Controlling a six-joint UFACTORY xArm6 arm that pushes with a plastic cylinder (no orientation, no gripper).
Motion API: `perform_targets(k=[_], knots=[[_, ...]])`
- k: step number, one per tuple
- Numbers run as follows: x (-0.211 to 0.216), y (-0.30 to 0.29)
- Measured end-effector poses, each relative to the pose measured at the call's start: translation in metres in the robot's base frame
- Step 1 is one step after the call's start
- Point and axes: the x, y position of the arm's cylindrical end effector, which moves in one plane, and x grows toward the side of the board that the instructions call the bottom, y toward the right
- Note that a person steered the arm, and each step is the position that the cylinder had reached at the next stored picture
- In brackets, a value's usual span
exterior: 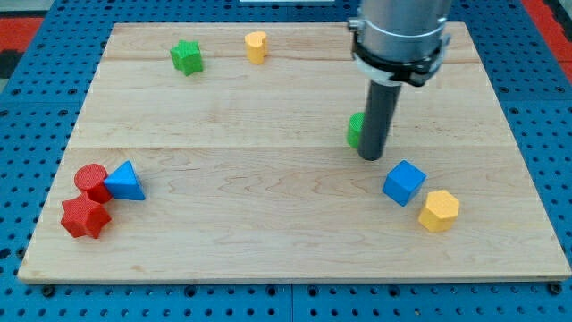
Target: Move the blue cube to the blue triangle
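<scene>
Right, pale wood-grain board [268, 241] on blue pegboard. Blue cube [404, 182] sits at 4 o'clock, matte plastic, touching or just beside a yellow hexagonal block [439, 211]. Blue triangle [125, 182] at 8 o'clock, against a red cylinder [90, 181], ridged red star-like block [86, 217] below them. Green star [187, 57] and yellow heart-shaped block [256, 46] at 11–12 o'clock. Rod hangs vertical; my tip [372, 157] is down just up-left of the cube, not touching, partly covering a green block [356, 130]. No jaws on this rig.
</scene>
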Motion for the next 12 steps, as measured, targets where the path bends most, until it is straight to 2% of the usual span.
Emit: perform_targets(k=[2,4,5,7,10,12], knots=[[0.007,0.066],[0.060,0.069],[0.063,0.064],[0.059,0.035],[0.020,0.028],[0.022,-0.008]])
